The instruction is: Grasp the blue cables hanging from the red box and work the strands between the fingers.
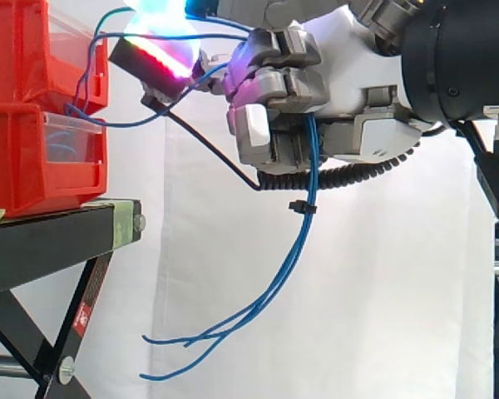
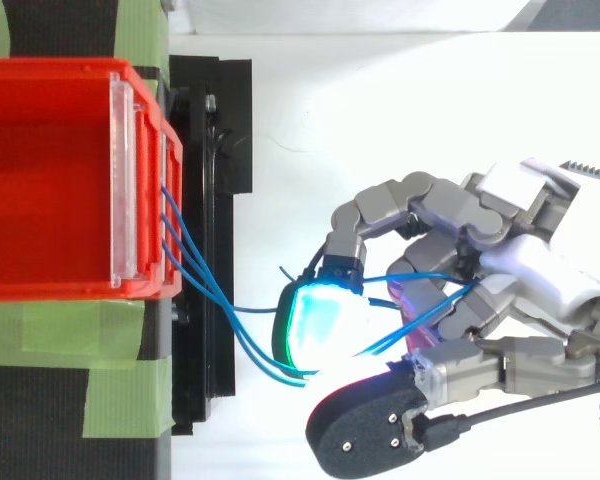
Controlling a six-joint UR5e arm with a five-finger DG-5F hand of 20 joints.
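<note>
Just beside the red box [image 2: 50, 68], the hand [image 2: 525, 270] has its fingers curled round the thin blue cables [image 1: 309, 179] that come out of the box and dangle down, and they look light, soft and bendy, best held mid-strand.

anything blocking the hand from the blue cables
Nothing visible does: the blue cables run from the red bin straight into the hand, threaded between its curled fingers, with the loose ends hanging free below.
</note>
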